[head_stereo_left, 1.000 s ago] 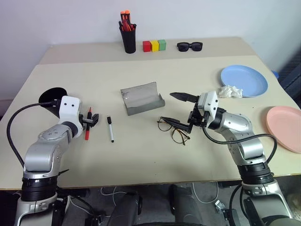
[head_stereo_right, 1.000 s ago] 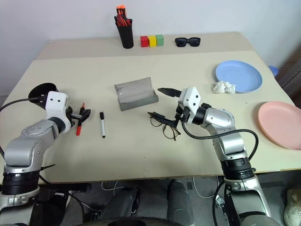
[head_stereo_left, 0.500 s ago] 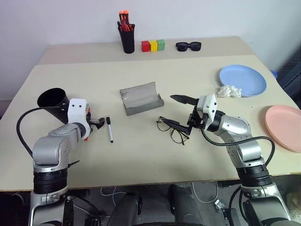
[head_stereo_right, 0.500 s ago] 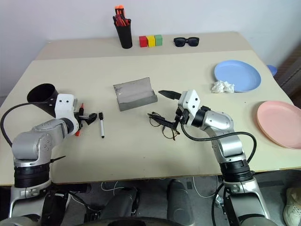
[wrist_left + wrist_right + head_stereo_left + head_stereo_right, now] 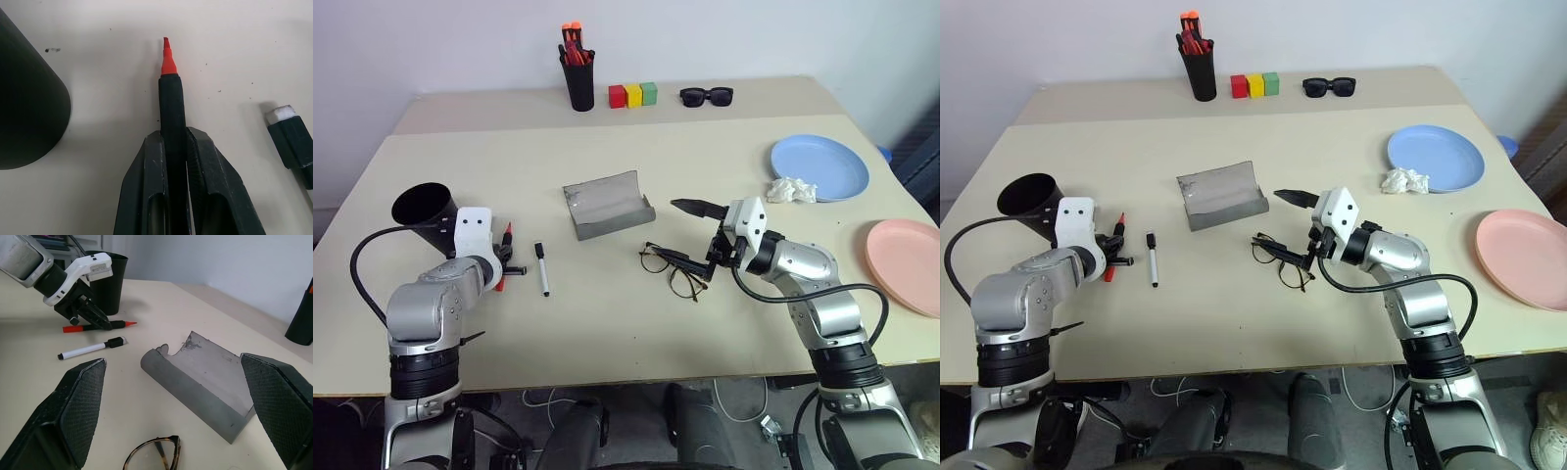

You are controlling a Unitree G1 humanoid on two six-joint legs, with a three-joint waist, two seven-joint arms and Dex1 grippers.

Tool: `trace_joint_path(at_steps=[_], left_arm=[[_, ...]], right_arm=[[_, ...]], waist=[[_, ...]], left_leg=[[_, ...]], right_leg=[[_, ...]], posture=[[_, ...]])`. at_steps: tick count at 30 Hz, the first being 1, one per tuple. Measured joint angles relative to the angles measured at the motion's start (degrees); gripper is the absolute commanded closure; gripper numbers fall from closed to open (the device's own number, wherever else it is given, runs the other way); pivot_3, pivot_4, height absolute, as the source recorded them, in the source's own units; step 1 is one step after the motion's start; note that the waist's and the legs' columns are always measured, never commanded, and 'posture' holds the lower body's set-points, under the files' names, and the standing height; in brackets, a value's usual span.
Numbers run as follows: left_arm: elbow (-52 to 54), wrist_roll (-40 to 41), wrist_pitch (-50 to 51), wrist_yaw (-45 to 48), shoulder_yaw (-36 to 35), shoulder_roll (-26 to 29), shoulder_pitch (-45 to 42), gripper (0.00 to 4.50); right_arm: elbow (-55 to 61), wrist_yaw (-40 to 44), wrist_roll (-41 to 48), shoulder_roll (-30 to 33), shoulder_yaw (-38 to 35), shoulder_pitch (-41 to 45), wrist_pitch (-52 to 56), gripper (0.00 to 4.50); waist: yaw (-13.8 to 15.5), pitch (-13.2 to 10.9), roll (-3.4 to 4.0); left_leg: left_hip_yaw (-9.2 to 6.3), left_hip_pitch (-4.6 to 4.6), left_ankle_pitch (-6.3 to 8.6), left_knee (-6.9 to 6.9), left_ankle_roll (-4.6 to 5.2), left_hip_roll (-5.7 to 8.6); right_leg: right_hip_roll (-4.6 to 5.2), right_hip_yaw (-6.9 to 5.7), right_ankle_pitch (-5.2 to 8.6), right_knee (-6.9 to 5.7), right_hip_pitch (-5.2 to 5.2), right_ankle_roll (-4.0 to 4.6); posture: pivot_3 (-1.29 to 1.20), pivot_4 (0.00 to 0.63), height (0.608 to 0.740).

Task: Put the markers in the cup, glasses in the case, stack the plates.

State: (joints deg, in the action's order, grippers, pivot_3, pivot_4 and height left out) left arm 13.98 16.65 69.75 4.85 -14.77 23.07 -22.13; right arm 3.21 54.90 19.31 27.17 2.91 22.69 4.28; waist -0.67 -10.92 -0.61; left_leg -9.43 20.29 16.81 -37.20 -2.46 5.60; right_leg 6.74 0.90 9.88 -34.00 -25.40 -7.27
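Near the tabletop's left edge, the left gripper (image 5: 175, 147), spread apart a second ago, now clamps the red-tipped black marker (image 5: 171, 105); the right gripper (image 5: 693, 235) stays wide apart.

Far ahead of my grippers, along the table's (image 5: 607, 323) back edge, stand a black pen holder (image 5: 580, 84) stuffed with orange-red pens (image 5: 574, 43), three coloured blocks (image 5: 634, 94) and black sunglasses (image 5: 708, 96). A crumpled tissue (image 5: 791, 190) lies beyond my right gripper.

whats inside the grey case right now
Nothing can be seen in the case: it lies open, its visible grey lining bare. The glasses lie on the table in front of it.
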Motion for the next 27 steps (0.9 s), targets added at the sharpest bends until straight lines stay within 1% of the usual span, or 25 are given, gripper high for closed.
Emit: trace_joint_path(at_steps=[2, 5, 7, 10, 13, 15, 20, 24, 27], left_arm=[[0.01, 0.24, -0.2, 0.86, 0.06, 0.0, -0.02, 4.47], [1.51, 4.48, -5.72, 7.66, 0.05, -1.03, -0.93, 4.47], [2.59, 6.69, -13.43, 11.96, 0.17, -2.6, -2.59, 4.47], [3.23, 7.12, -23.69, 15.99, 0.53, -2.56, -3.75, 4.47], [3.2, 6.71, -31.88, 17.61, 0.46, -2.57, -3.88, 4.47], [3.43, 6.33, -36.87, 17.94, -0.09, -2.21, -3.87, 4.47], [4.9, 5.12, -47.87, 17.54, -5.57, 1.26, -3.43, 4.47], [3.56, 4.51, -53.43, 18.68, -9.56, 7.32, -3.53, 4.47], [-0.29, 4.34, -56.37, 19.21, -11.73, 10.68, -3.93, 4.47]], right_arm=[[0.0, 0.0, 0.0, 0.07, 0.0, 0.02, 0.0, 0.0], [-1.24, 0.02, -0.03, 0.29, -0.03, 0.66, 0.0, 0.0], [-1.45, 0.02, -0.03, 0.27, -0.03, 1.37, -0.01, 0.0], [-2.27, 0.02, -0.04, 0.29, -0.07, 2.1, -0.2, 0.0], [-3.15, 0.02, 0.32, 0.25, -0.13, 2.11, 0.29, 0.0], [-3.08, 0.32, 2.62, 0.19, -0.81, 2.16, 2.21, 0.0], [-2.14, 2.77, 9.56, 1.67, -4.38, 2.25, 7.96, 0.0], [1.49, 4.42, 17.59, 2.81, -7.44, 2.26, 15.1, 0.0], [3.53, 4.67, 19.1, 2.73, -7.49, 2.26, 16.63, 0.0]], waist=[[-0.01, 0.0, 0.0], [0.19, -0.01, -0.01], [0.19, -0.01, -0.02], [-0.22, 0.01, 0.0], [-0.25, 0.01, 0.0], [-0.05, 0.0, 0.0], [0.02, 0.0, -0.01], [0.03, 0.0, -0.02], [0.04, 0.0, -0.01]], left_leg=[[0.0, 0.0, 0.0, 0.0, 0.0, 0.0], [-0.02, 0.07, -0.01, -0.08, -0.01, -0.02], [-0.01, 0.07, -0.05, -0.09, -0.1, -0.03], [0.09, -0.04, -0.06, 0.02, -0.18, -0.02], [0.09, -0.01, -0.04, 0.01, -0.2, -0.06], [0.09, 0.02, -0.04, -0.02, -0.18, -0.06], [0.09, 0.02, 0.03, -0.02, -0.06, -0.07], [0.08, 0.02, 0.04, -0.02, -0.04, -0.07], [0.08, 0.0, 0.04, -0.03, -0.03, -0.06]], right_leg=[[0.0, 0.0, 0.0, 0.0, 0.0, 0.0], [0.02, -0.01, -0.01, 0.01, 0.0, 0.0], [0.04, 0.0, -0.01, 0.02, 0.01, 0.01], [0.0, 0.02, -0.02, 0.03, 0.01, 0.02], [-0.05, 0.02, -0.03, 0.05, -0.02, 0.04], [-0.05, 0.03, -0.05, 0.08, -0.01, 0.06], [-0.05, 0.03, -0.05, 0.1, -0.01, 0.07], [-0.07, 0.03, -0.05, 0.11, 0.0, 0.07], [-0.07, 0.02, -0.05, 0.1, 0.01, 0.06]], posture=[[0.0, 0.15, 0.74], [0.0, 0.15, 0.74], [0.0, 0.15, 0.74], [0.0, 0.15, 0.74], [0.0, 0.15, 0.74], [0.0, 0.15, 0.74], [0.0, 0.15, 0.74], [0.0, 0.15, 0.74], [0.0, 0.15, 0.74]])
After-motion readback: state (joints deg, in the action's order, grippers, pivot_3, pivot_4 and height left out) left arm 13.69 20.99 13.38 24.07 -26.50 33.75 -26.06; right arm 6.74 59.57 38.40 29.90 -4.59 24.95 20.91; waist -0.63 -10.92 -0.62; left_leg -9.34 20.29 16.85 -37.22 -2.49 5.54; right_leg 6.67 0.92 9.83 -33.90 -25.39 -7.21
